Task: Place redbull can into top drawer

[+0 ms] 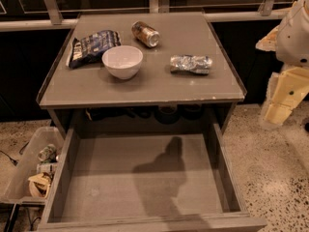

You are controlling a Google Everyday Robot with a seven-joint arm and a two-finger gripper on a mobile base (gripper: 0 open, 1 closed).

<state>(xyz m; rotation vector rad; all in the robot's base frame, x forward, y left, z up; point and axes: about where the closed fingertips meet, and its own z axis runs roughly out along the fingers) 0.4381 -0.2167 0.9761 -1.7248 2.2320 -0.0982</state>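
Grey table (159, 83); drawer (111, 187) open, low-left of claw (279, 108) — claw state: open. Can (191, 64) up-left of claw, ungrasped — approach step; next, reach and grasp.

We see robot arm (295, 33) cut by right edge, end effector (276, 111) raised beside surface (145, 87), shape unclear to us, top drawer (96, 178) front clipped at btm edge, bin (19, 178) at left cropped, contents (46, 153) too blurry to ID, stuff (166, 113) under surface lost in shadow

One each: redbull can (191, 64); gold can (146, 34); bowl (122, 61); bag (91, 46); top drawer (106, 182); gripper (279, 108) at right.
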